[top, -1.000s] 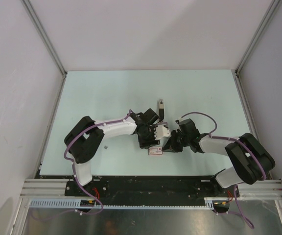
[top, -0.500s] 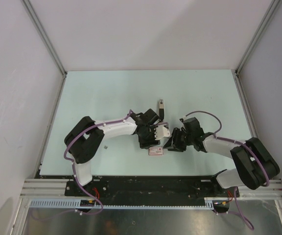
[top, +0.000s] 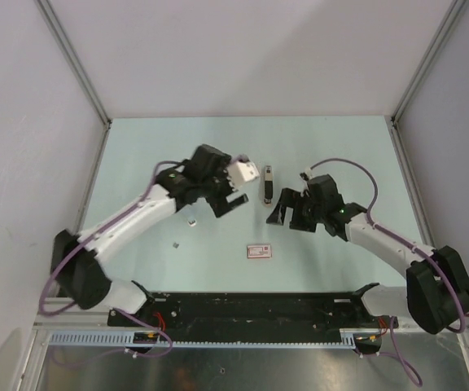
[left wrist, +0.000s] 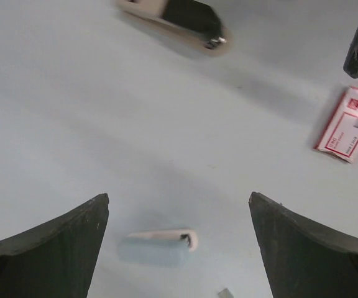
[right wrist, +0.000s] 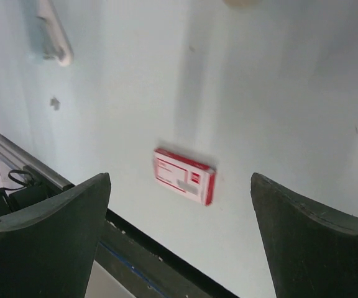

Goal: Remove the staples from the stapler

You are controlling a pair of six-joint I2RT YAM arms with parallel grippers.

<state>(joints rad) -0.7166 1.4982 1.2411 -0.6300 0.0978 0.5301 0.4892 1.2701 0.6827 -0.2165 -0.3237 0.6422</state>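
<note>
The stapler, a slim black bar with a silvery end, lies free on the table between the two arms; it also shows at the top of the left wrist view as the stapler. My left gripper hovers open and empty just left of it. Below the open left gripper lies a pale strip of staples with a tiny staple bit beside it. My right gripper hangs open and empty right of the stapler. The right gripper looks down on the pink box.
A flat pink-labelled box lies near the front edge, also seen as the box and the box. The staple strip and a tiny bit lie left of it. The black front rail borders the table.
Both grippers have opened wide and drawn back from the spot by the pink box. The left arm and the right arm moved farther back. The stapler stayed put.
</note>
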